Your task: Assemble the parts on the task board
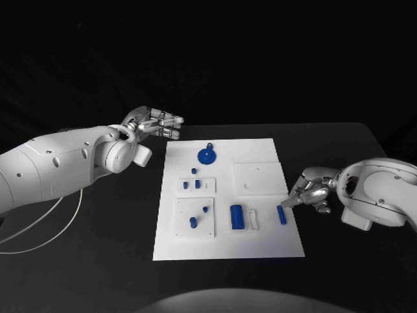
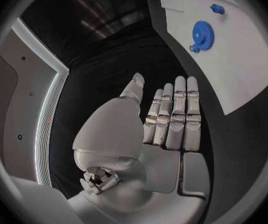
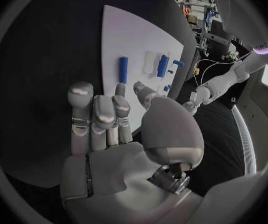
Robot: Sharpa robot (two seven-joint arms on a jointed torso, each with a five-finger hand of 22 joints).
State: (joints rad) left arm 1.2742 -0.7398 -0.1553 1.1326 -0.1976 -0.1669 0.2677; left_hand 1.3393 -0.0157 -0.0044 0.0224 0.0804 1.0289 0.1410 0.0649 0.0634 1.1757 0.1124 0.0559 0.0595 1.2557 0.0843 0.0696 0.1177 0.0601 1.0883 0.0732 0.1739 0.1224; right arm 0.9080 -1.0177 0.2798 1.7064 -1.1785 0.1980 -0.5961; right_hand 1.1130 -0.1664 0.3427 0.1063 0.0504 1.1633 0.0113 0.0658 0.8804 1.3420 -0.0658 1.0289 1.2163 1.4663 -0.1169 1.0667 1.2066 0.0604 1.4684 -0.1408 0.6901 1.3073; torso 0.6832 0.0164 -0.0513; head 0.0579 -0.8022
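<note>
At the middle of the black surface lies the white task board, with one hand at each side of it.

The left hand, at the upper left of the frame, has its fingers straight and holds nothing. The right hand is at the board's right edge, fingers apart, holding nothing, just beside a small blue bar. On the board a blue gear lies near the top, a blue cylinder lower in the middle, and small blue pegs on the left plates.
</note>
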